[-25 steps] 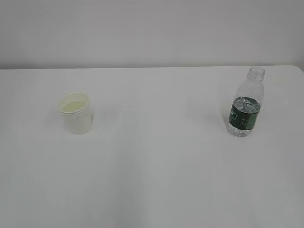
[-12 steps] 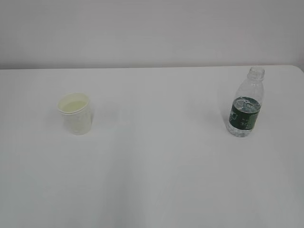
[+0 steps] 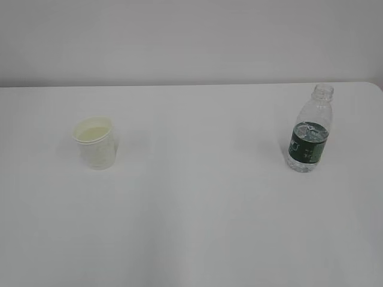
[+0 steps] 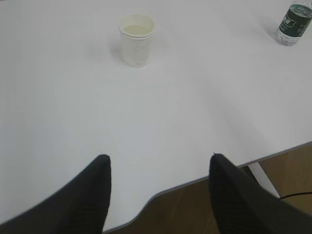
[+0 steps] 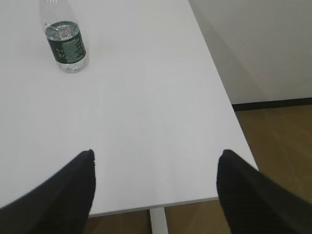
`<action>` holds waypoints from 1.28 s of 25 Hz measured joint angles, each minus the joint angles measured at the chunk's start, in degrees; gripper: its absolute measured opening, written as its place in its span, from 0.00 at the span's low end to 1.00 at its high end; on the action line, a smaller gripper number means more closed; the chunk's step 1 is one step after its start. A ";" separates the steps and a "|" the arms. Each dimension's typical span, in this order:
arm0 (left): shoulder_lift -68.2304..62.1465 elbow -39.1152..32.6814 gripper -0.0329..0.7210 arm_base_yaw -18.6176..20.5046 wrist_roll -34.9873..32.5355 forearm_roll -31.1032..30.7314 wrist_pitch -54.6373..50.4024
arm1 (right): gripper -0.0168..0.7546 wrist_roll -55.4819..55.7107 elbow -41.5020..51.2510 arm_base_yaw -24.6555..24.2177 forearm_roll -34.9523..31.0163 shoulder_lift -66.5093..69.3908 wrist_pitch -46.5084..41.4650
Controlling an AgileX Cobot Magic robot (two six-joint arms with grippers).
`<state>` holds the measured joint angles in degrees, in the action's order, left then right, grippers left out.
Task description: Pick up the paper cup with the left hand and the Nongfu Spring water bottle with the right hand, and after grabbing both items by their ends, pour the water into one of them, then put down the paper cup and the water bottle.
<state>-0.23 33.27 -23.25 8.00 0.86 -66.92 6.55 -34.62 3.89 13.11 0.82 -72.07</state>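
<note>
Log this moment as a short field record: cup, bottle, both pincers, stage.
cup: paper cup upright on the white table, left side, free
bottle: Nongfu Spring water bottle upright, uncapped, right side, free
left pincer: open, empty, near the table edge, short of the cup
right pincer: open, empty, short of the bottle
stage: nothing held

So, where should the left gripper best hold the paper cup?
Probably the paper cup wall at mid-height, approached level from the near table edge. It stands upright, open rim up, with liquid inside, so a side grip avoids the rim and tipping. The left gripper is open.
</note>
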 joint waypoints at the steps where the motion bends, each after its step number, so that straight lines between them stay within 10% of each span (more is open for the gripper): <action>1: 0.00 -0.10 0.64 0.00 0.00 -0.14 0.00 | 0.79 0.00 0.81 0.00 -0.30 0.00 0.27; 32: 0.00 -2.85 0.63 0.00 0.02 -4.30 3.22 | 0.79 -0.14 5.95 0.00 -1.56 -0.05 5.97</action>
<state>-0.23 30.42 -23.25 8.02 -3.44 -63.71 6.41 -28.68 3.89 11.55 0.77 -66.10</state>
